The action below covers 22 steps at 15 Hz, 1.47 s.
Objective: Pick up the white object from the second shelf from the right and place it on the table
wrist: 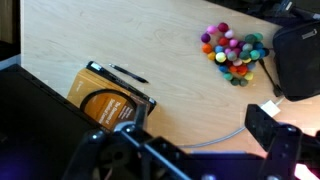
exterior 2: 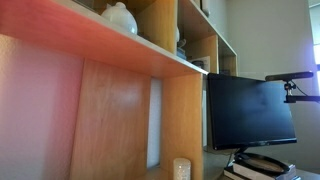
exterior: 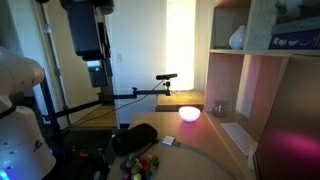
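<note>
The white object (exterior: 237,38) is a rounded vase-like piece standing on an upper shelf of the light-wood shelving unit; it also shows in an exterior view (exterior 2: 119,17). My gripper (exterior: 95,75) hangs high over the pale wooden table (exterior: 190,98), far from the shelves. In the wrist view the gripper (wrist: 200,150) is open and empty, its dark fingers spread above the bare table (wrist: 170,50). The white object does not show in the wrist view.
On the table lie an orange-and-black book (wrist: 110,95), a pen (wrist: 130,74), a heap of coloured balls (wrist: 232,52), a black bag (wrist: 298,55) and a grey cable (wrist: 215,140). A glowing pink lamp (exterior: 189,113), a keyboard (exterior: 238,137) and a monitor (exterior 2: 250,110) stand by the shelves.
</note>
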Available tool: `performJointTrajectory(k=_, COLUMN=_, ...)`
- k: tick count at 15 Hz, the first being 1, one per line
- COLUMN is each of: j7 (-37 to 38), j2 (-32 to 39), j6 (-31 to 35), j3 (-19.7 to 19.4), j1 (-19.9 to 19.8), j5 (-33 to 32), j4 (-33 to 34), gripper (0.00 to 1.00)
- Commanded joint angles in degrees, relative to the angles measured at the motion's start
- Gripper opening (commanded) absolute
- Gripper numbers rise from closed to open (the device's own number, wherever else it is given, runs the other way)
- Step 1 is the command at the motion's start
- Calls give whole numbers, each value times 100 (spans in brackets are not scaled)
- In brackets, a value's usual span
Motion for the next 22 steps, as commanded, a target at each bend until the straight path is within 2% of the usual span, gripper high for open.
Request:
performJointTrajectory(k=1, j7=-432, j2=-583, j6=369, j3=-75, j1=134, j5=120, j4=-260, gripper=100)
performJointTrajectory(k=8, j7=-1170, j2=-1350, j6=1279, j3=-316, j1=465, j5=275, j4=-567, gripper=100)
performJointTrajectory(k=13, j7=-1870, j2=-1800, j6=2031, j3=-636, j1=906, j5=681, j4=-778, gripper=100)
performJointTrajectory(k=18, j7=-2138, j2=-2104, j6=2164, j3=-662, j1=1077, j5=882, j4=-868, gripper=100)
performJointTrajectory(k=22, j7=-1953, j2=-2158, j6=2040, j3=-558, j1=1136, j5=946, j4=-682, gripper=100)
